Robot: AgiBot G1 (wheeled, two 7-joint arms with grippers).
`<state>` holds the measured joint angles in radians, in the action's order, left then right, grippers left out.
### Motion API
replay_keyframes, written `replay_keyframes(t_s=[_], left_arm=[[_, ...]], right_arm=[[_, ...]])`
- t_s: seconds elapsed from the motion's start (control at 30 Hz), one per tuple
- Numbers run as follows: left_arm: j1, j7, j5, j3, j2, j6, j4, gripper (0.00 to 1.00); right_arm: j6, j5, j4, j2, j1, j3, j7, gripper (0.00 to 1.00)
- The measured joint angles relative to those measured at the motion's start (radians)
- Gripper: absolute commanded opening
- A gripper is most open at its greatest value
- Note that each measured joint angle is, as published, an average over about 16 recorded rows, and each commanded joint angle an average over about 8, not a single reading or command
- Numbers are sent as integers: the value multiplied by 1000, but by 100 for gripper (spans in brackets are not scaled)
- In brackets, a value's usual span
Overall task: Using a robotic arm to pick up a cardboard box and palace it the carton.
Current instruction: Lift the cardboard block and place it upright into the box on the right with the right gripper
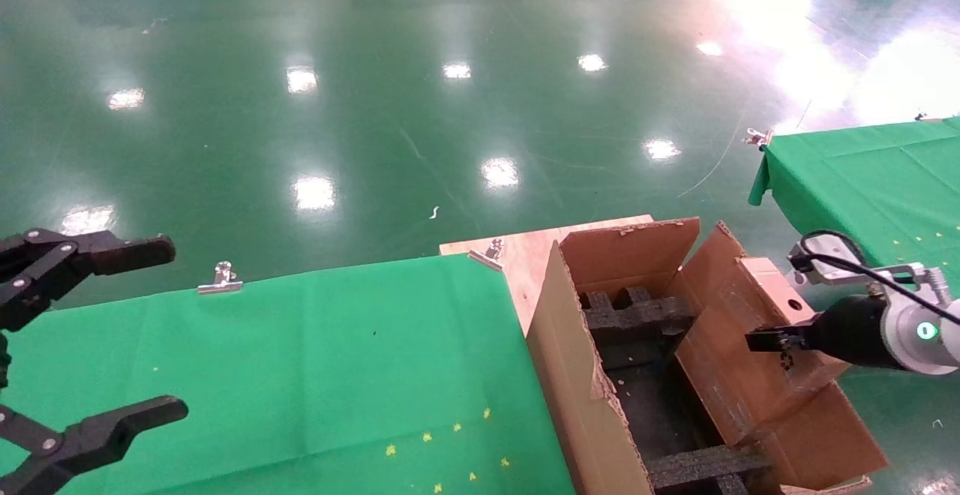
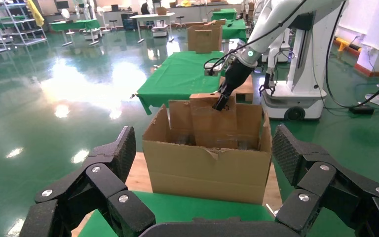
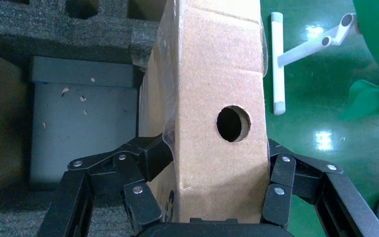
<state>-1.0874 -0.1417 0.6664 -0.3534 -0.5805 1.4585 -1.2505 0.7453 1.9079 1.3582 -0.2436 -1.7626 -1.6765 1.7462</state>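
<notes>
My right gripper [image 1: 780, 345] is shut on the cardboard box [image 1: 731, 345], a flat brown box with a round hole [image 3: 233, 123] in its narrow face. It holds the box tilted on edge, with the lower part inside the carton [image 1: 570, 352] against its right-hand side. In the right wrist view the gripper [image 3: 216, 163] clamps the box [image 3: 217, 89] by both broad faces. Black foam inserts [image 1: 637, 315] line the carton. My left gripper [image 1: 161, 330] is open and empty over the green table at far left. The left wrist view shows that gripper [image 2: 205, 153], the carton [image 2: 177, 163] and the box [image 2: 212, 121].
The carton stands on a wooden board [image 1: 525, 247] beside the green-clothed table [image 1: 300, 367], whose cloth is held by metal clips [image 1: 221, 277]. A second green table [image 1: 862, 172] is at the right. A white tube [image 3: 276, 59] lies on the green floor.
</notes>
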Motion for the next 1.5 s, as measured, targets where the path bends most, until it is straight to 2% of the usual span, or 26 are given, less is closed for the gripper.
replay_keyframes(t_s=[0.77, 1.13, 1.5], left_arm=[[0, 0, 0, 0, 0, 0, 0, 100], [0, 0, 0, 0, 0, 0, 0, 100], [0, 0, 0, 0, 0, 0, 0, 100]], right_arm=[[-48, 158, -1, -88, 75, -36, 130, 0], [-42, 260, -1, -120, 99, -42, 213, 0], [-48, 290, -5, -148, 143, -56, 270, 0]])
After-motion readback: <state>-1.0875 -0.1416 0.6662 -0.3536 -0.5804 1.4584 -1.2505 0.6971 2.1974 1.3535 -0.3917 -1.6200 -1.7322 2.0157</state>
